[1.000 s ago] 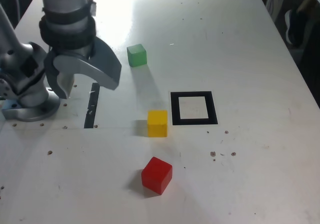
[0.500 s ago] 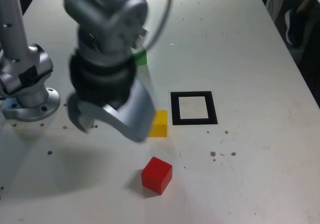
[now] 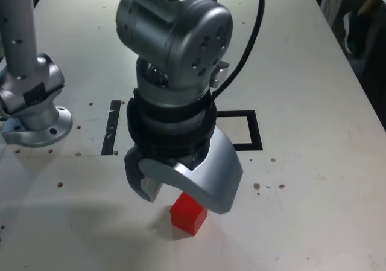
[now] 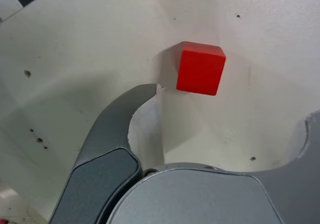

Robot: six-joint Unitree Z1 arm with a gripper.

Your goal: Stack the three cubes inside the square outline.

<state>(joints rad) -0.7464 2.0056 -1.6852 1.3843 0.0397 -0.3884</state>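
Pincer wide, near red cube on pale table; arm partly hides square outline

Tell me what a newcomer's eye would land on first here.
Probably the big silver-and-black arm filling the middle of the exterior view, its gripper open. Next, the bright red cube on the pale table, just below the gripper in the exterior view. Then the black square outline, partly hidden behind the arm.
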